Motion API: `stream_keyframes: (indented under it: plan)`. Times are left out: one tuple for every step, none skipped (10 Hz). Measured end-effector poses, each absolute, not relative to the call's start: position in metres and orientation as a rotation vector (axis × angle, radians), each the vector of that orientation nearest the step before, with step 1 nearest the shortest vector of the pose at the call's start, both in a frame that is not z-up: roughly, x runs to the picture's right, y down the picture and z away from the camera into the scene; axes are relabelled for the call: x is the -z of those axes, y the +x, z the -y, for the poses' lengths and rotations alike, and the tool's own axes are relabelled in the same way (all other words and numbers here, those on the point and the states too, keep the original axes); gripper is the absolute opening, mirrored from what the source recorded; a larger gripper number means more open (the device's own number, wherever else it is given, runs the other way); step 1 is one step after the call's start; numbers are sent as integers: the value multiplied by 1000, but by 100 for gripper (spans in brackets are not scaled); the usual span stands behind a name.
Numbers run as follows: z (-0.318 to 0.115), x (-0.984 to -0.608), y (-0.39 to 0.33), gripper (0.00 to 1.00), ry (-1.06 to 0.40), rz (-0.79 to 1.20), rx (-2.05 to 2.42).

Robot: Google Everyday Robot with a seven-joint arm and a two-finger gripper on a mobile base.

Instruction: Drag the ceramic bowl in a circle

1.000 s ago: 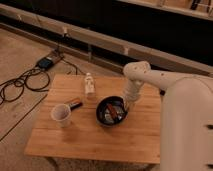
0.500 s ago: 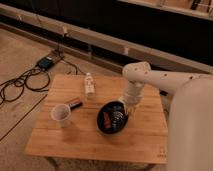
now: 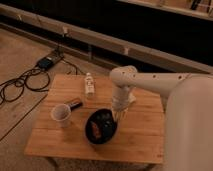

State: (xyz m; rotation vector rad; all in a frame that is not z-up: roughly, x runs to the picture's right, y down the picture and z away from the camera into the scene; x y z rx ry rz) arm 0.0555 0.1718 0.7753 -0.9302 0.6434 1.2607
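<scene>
Light wooden slatted surface (image 3: 145,134), seen from above and at an angle. Round, shallow, glossy black ceramic bowl (image 3: 102,127) is at front centre, tilted, with small orange-red bits inside toward its left half. White robot arm (image 3: 150,80) reaches in from the right, elbow bent over the surface's back right, wrist pointing down. Tool (image 3: 118,117) is at the bowl's right-back rim, clenched on the edge. Small white tapered cup (image 3: 61,114) stands upright left of the bowl, near but apart. Short dark cylindrical object (image 3: 75,104) lies on its side just behind the cup. Small clear bottle with white cap (image 3: 89,84) lies toward the back, left of centre, well apart from the bowl. Black cables (image 3: 20,82) and a dark power box (image 3: 46,62) lie on the carpeted floor to the left.
</scene>
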Motion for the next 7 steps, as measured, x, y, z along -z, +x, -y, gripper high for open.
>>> stream_keyframes:
  plan:
    - [-169,-784,43,8,-935,-633,-1240]
    - [-164,-794,38,8,-929,-628,-1232]
    - [-154,-806,37,8,-912,-627,-1231]
    - [-144,-817,39,8,-893,-630,-1233]
    - [-135,-825,42,8,-877,-631,-1235]
    - [-124,-833,49,8,-856,-637,-1240]
    - [-113,-840,60,8,-833,-651,-1245]
